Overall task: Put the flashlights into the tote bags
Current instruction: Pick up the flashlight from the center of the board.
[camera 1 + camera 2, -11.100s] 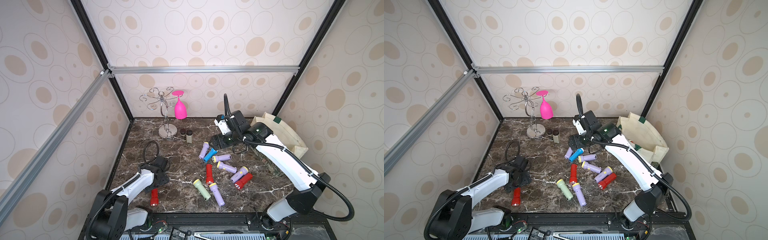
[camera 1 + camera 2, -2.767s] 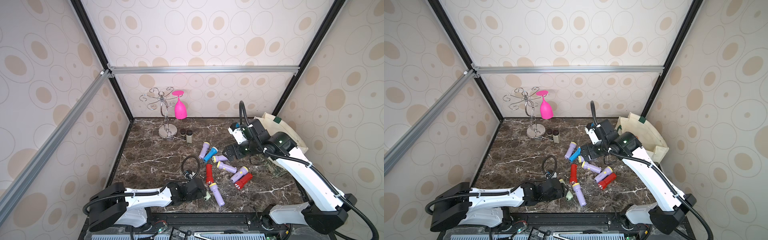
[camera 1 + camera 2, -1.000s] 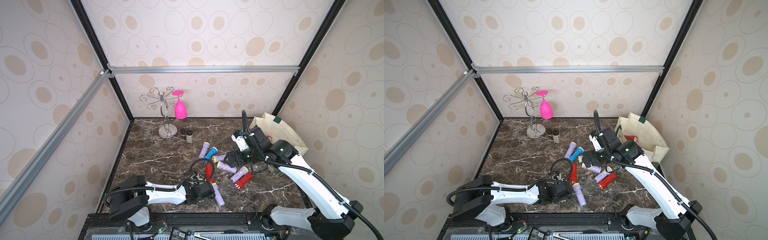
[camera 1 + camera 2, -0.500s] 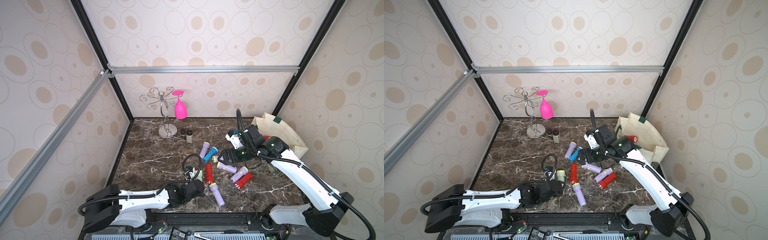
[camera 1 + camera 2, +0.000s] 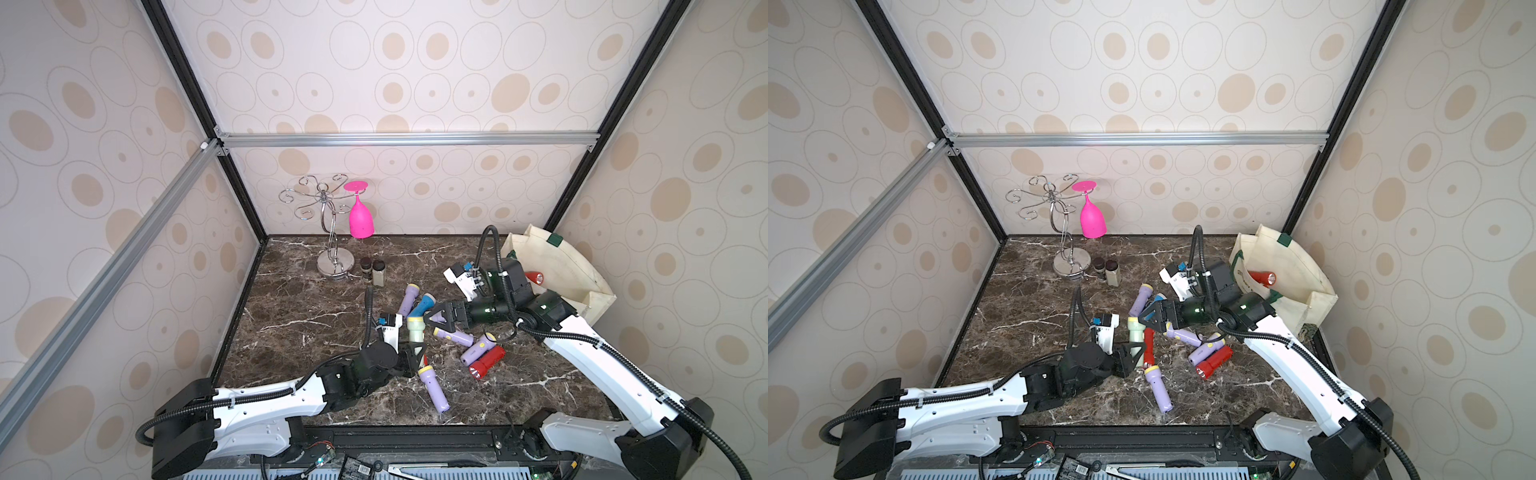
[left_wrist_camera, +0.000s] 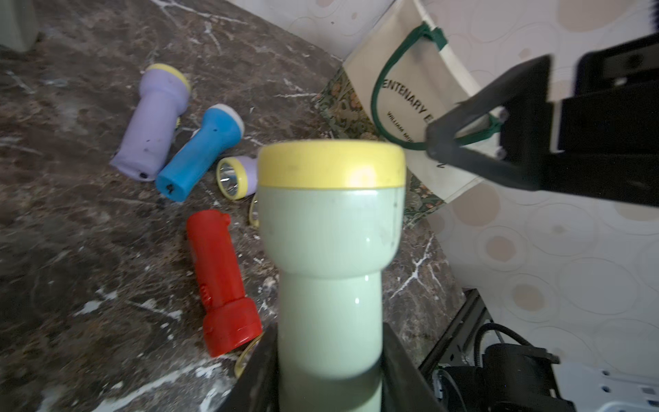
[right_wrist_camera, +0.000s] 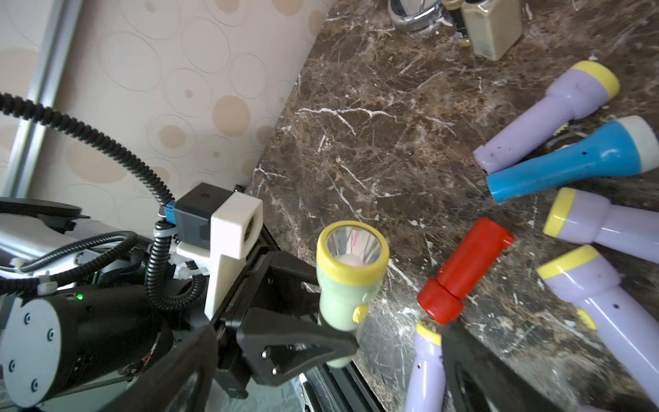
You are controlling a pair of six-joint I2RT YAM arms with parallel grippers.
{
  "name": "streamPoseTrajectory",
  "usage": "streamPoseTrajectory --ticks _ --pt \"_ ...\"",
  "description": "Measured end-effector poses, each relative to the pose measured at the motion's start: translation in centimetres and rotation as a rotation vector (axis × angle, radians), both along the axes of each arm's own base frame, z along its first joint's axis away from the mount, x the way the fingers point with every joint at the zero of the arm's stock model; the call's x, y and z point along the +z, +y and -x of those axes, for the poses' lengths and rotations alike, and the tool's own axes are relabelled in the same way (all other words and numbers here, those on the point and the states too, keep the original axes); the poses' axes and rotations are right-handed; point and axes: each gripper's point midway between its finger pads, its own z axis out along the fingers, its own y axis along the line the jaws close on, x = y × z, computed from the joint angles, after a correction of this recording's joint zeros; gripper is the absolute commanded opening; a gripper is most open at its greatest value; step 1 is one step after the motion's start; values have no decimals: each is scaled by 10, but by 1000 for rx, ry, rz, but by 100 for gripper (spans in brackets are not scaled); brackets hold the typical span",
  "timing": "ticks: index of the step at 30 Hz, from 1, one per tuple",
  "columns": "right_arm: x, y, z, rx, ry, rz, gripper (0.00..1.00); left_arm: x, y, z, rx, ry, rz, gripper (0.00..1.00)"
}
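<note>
My left gripper is shut on the barrel of a pale green flashlight and holds it above the table, yellow-ringed head pointing away from the arm. My right gripper stands open, level with that head, and holds nothing. The cream tote bag stands at the back right with a red flashlight in it. Lilac, blue and red flashlights lie on the marble.
A chrome glass rack with a pink glass stands at the back left. Two small dark-capped jars sit beside its base. A lilac flashlight lies near the front edge. Walls and black frame posts close the cell.
My left gripper has carried the pale green flashlight up and to the right, toward my right gripper. The right gripper has shifted slightly toward the front and stays open.
</note>
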Motion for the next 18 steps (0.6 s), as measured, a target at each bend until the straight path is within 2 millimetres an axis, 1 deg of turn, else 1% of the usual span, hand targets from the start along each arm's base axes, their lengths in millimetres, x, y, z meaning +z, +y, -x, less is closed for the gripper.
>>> streamPoseTrajectory --ticks 3,5,8,11,13,18 --pt "13 0 -5 6 -23 -72 99 19 -10 3 -47 -37 64 0" --pt "21 3 -5 27 -39 -112 99 28 -16 5 -74 -54 99 0" --pt "30 8 -2 65 -44 -167 99 40 -25 8 -114 -73 136 0" --pt "35 12 2 92 -39 -202 99 50 -34 10 -143 -86 166 0" --pt "35 12 3 100 -36 -207 97 54 -37 11 -156 -91 180 0" --pt "28 11 6 104 -13 -187 84 57 -41 12 -172 -99 194 0"
